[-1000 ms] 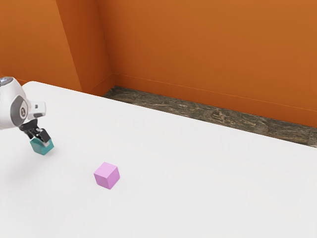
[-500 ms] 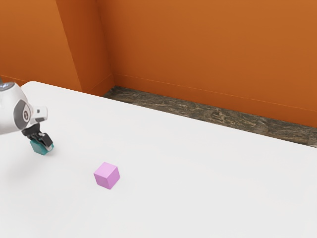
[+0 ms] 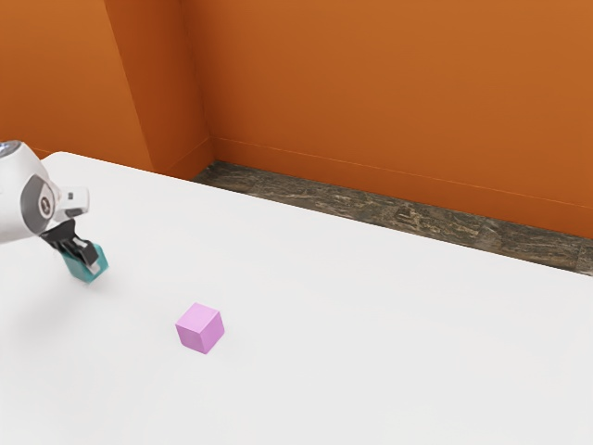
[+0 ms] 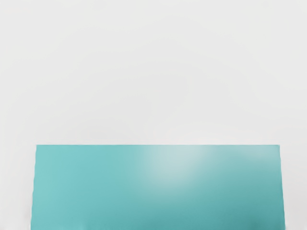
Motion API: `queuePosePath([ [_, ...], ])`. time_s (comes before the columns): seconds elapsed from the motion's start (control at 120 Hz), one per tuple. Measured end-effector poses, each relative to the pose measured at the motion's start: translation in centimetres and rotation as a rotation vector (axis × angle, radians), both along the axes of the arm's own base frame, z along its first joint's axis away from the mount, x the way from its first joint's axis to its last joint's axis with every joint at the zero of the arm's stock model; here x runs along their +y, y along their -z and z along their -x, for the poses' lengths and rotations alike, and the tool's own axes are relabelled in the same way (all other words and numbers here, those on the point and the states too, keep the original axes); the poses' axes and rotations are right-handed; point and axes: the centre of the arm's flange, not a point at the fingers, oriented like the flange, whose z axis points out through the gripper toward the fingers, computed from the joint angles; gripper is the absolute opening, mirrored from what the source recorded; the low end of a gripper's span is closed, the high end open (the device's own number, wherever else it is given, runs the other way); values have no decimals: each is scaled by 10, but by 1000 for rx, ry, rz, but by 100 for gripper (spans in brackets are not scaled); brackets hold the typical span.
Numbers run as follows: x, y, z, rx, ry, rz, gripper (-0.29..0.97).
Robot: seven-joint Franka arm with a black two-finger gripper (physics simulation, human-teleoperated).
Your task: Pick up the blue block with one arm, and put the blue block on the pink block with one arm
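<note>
At the exterior view's left, my black gripper (image 3: 83,259) is shut on the blue-green block (image 3: 91,266), which hangs tilted just above the white table (image 3: 371,315). The pink block (image 3: 200,327) rests on the table to the right of the gripper and nearer the front edge, well apart from it. In the wrist view the held block (image 4: 156,187) sits as a wide teal face right under my hand, with bare white table beyond it.
Orange walls and a strip of dark stone floor (image 3: 398,215) lie beyond the table's far edge. White tabletop stretches to the right of the pink block.
My gripper closed down on the blue-green block, then rose a little and moved slightly right with the block in it. The pink block stayed still.
</note>
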Motion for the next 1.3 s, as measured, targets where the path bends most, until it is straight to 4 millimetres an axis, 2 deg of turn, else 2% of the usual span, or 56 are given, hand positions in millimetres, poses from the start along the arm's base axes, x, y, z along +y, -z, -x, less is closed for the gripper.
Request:
queuePosePath([
  [0.192, -96, -45, 23, -28, 61, 10, 36],
  [0.417, -197, -62, 20, -45, 140, 25, 36],
  [0.5, -224, -63, 19, -44, 152, 35, 36],
  [0.75, -257, -59, 15, -35, 108, 57, 36],
  [0.9, -280, -44, 9, -2, 124, 50, 36],
  [1.117, -293, -30, 6, 16, 96, 60, 36],
  [1.3, -301, -33, 8, 8, 68, 65, 36],
])
